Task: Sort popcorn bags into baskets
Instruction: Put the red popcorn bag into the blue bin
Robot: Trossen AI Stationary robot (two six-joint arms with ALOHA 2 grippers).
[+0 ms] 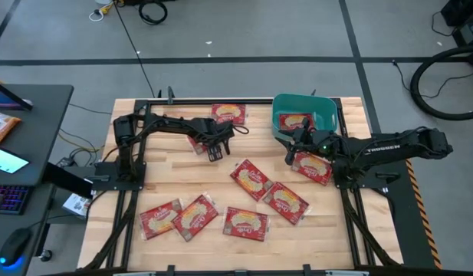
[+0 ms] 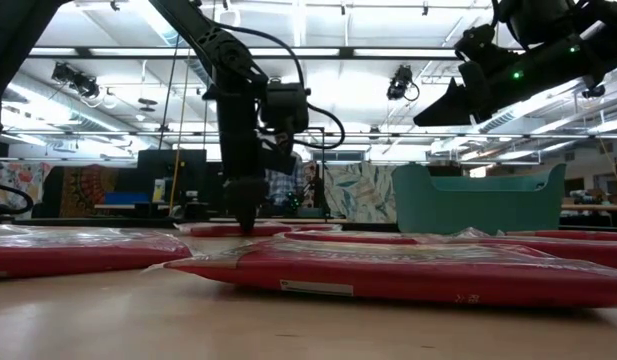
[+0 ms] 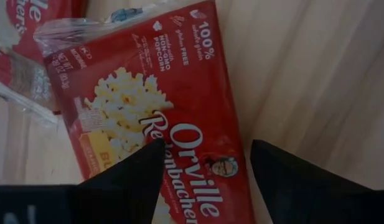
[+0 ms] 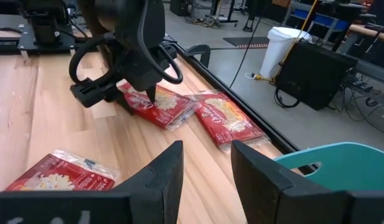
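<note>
Red popcorn bag (image 3: 148,118) lies flat on the counter (image 1: 152,192) directly under the left claw (image 1: 215,151), fingers spread and empty, straddling one long edge. Glossy crinkly film (slippery). Teal bin (image 1: 328,115) well off toward the right claw (image 1: 291,150), half-spread, holding nothing.

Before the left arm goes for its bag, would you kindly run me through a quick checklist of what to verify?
1. Left hand open over the target popcorn bag: ok, fingers spread.
2. One finger over the bag, the other over bare table: not ok, the hand sits off to one edge.
3. Target bag free of neighbours: cannot tell, another bag lies very close.
4. Right hand clear of the left arm: ok, it waits beside the basket.
5. Room in the basket: ok, one bag shows inside.
</note>
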